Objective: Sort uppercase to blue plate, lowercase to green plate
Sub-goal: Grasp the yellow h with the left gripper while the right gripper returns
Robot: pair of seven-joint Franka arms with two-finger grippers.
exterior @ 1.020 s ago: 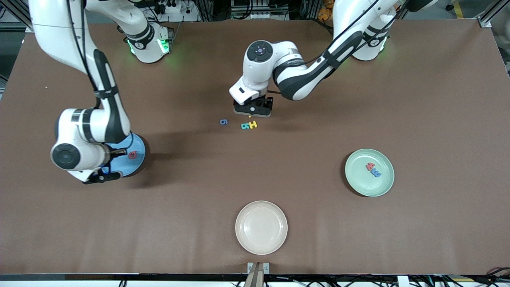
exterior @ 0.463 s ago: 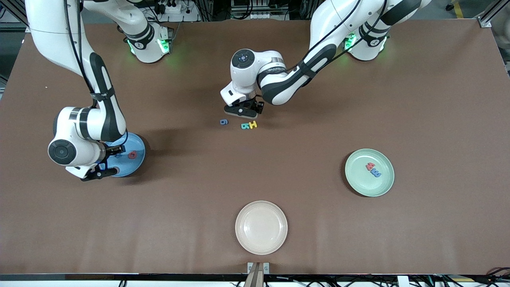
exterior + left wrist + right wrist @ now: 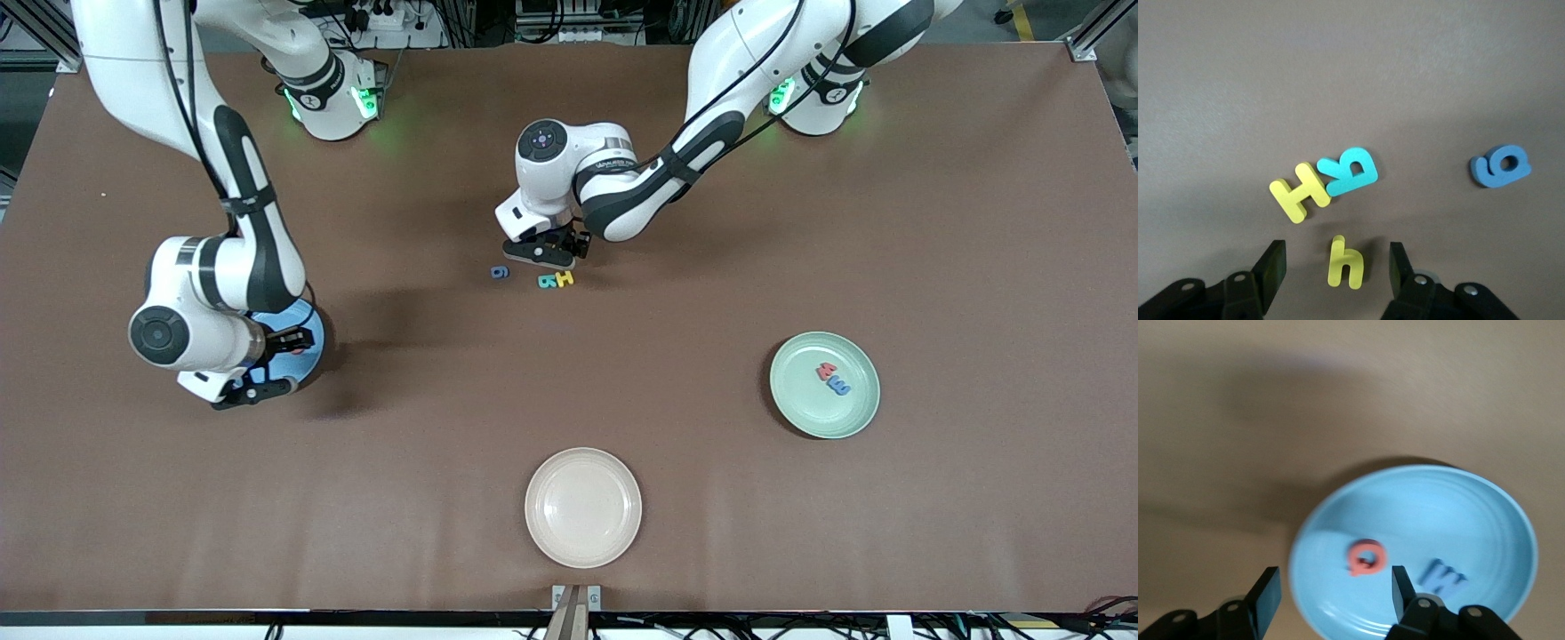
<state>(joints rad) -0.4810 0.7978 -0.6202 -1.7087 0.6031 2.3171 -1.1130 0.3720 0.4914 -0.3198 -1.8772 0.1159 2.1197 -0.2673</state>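
Observation:
The yellow h lies flat on the table between the fingers of my open left gripper, which touch nothing. The yellow H, teal R and blue g lie beside it. In the front view the left gripper hides the h; the g, R and H show just nearer the camera. My right gripper is open and empty over the blue plate, which holds the red Q and blue W. The right arm hides most of that plate.
The green plate toward the left arm's end holds a small red piece and a blue m. An empty cream plate sits at the table's near edge, in the middle.
The left gripper has come down over the letters. The right hand has shifted a little over the blue plate and now covers more of it.

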